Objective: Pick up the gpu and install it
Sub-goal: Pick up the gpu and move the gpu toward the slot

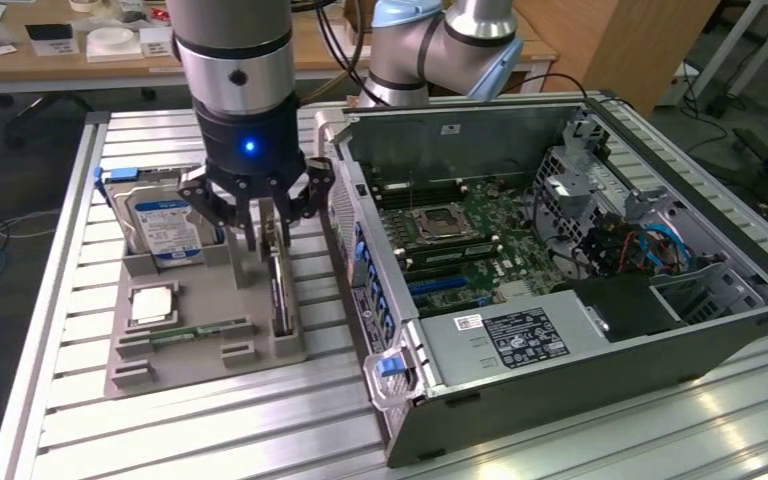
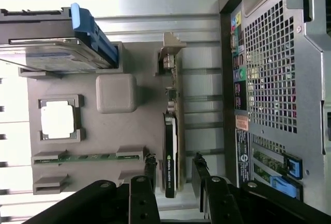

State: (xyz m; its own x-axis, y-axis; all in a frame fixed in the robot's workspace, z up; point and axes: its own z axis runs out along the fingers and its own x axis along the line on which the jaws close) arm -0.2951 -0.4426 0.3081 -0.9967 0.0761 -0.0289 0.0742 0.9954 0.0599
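Where the two black fingers (image 2: 150, 168) of the gripper (image 2: 174, 160) hang, they stand partly open, one on each side of the gpu (image 2: 171, 131). It is a thin green circuit card with one black face and a silver end bracket. A gap shows on both sides, so nothing is gripped. Seen edge-on in the wrist view, the card hides most of both faces. A green logo mark and pale lettering on its black part are too small to read.

The single card stands on edge in a slot of the grey moulded plastic tray (image 2: 145, 110). The tray also holds:
- one silver hard drive with a blue-and-white label (image 1: 165, 228), print illegible
- one square silver processor chip (image 2: 57, 119)
- one narrow green memory stick (image 2: 85, 157)

In the exterior view the gripper covers the card's far end. Just beside the tray lies one open dark grey computer case (image 1: 584, 390). The white sticker (image 1: 523, 335) on its silver power supply cannot be read. Everything rests on a slatted aluminium table (image 1: 224, 430).
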